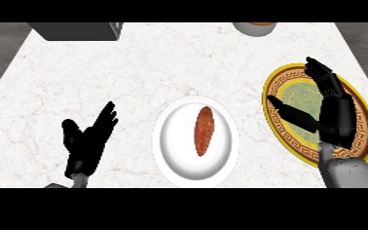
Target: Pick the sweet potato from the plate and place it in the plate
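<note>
Reddish-brown sweet potato (204,130) lying on round white plate (170,146). Right hand (332,108), fingers spread, over gold-rimmed green plate (282,79). Left hand (87,139) open, holding nothing.

Glossy white plate (173,161), marble-look counter (144,63)

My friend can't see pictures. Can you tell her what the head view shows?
A sweet potato lies on a white plate on a marble counter. The open right hand is over a gold-rimmed plate; the open left hand rests at lower left.
</note>
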You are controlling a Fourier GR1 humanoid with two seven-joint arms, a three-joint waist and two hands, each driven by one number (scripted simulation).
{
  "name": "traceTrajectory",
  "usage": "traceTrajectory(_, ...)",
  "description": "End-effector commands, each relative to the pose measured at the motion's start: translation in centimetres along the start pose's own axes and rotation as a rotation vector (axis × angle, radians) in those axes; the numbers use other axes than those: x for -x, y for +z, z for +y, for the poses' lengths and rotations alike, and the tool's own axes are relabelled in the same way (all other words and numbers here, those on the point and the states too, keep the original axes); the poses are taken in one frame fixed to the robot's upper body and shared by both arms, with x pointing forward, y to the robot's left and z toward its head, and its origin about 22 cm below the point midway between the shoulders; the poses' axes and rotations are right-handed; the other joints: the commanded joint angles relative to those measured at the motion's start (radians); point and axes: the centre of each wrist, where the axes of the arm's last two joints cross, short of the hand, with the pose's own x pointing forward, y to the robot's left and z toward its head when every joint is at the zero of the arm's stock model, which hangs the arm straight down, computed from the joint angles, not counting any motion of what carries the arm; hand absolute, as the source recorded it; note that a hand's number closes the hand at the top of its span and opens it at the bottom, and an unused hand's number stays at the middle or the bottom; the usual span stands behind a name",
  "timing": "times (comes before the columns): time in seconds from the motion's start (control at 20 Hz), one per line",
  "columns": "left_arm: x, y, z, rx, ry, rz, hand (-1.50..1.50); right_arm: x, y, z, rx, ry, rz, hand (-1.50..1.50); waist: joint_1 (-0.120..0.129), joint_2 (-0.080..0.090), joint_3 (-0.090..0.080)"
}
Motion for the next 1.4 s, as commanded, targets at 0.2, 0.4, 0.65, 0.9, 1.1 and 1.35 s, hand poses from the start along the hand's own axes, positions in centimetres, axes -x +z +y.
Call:
traceTrajectory(0.2, 0.1, -0.3, 0.6, -0.001, 0.008, 0.009, 0.00, -2.1, 0.1, -2.4, -0.271, 0.265, 0.093, -1.50, -0.004, -0.003, -0.003)
traceTrajectory(0.4, -0.6, -0.8, 0.7, -0.001, 0.002, 0.008, 0.00, -4.9, 0.1, -0.4, -0.458, 0.395, 0.165, -1.50, 0.007, -0.002, -0.003)
traceTrajectory(0.65, -0.7, -0.5, 0.2, 0.018, 0.011, 0.001, 0.00, -9.0, -0.6, 2.5, -0.540, 0.497, 0.214, -1.50, 0.017, -0.001, -0.002)
traceTrajectory(0.9, 1.0, 0.5, 1.1, 0.019, 0.005, 0.005, 0.00, -10.8, 0.3, 6.6, -0.610, 0.557, 0.267, -1.50, 0.019, -0.001, -0.001)
traceTrajectory(1.1, -0.2, -1.7, 0.2, 0.022, -0.008, -0.010, 0.00, -9.4, 2.6, 11.0, -0.605, 0.568, 0.275, -1.50, 0.012, 0.001, 0.000)
traceTrajectory(1.35, 1.6, -0.8, 0.4, -0.002, -0.003, 0.009, 0.00, -7.3, 4.1, 12.0, -0.660, 0.628, 0.358, -1.50, 0.009, 0.001, 0.000)
